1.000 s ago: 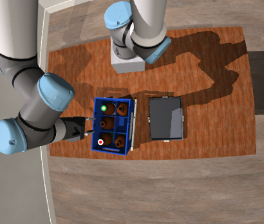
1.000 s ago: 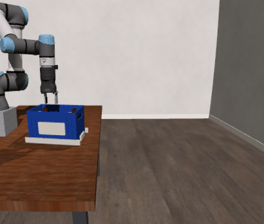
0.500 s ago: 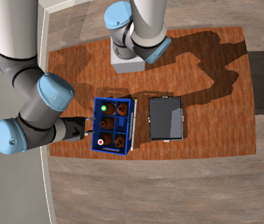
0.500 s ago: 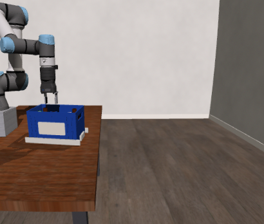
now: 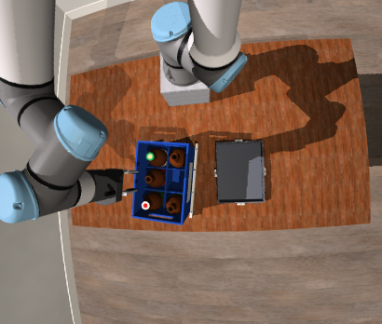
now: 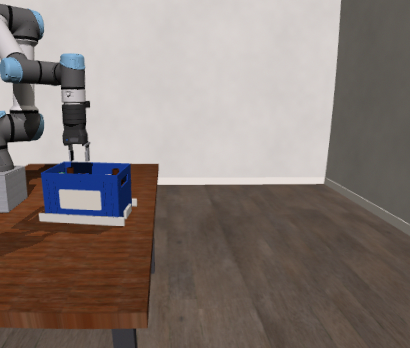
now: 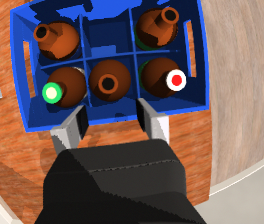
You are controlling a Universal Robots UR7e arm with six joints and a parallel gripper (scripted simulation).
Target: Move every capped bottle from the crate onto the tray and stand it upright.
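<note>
The blue crate [image 5: 166, 182] holds several brown bottles. One has a green cap [image 5: 150, 156] and one a red cap [image 5: 145, 205]; three others are open, one of them in the middle cell [image 5: 152, 178]. In the wrist view the green-capped bottle [image 7: 51, 92] is at the left, the red-capped bottle [image 7: 176, 80] at the right, and an open bottle [image 7: 108, 83] between them. My gripper [image 5: 130, 181] [image 6: 79, 152] is open and empty. It hovers over the crate's wall on the side away from the dark tray [image 5: 239, 171], a little above the rim. The tray holds nothing.
The arm's grey base block [image 5: 184, 90] stands behind the crate. The tray lies just beside the crate. The table's edge is close to the crate on the gripper's side.
</note>
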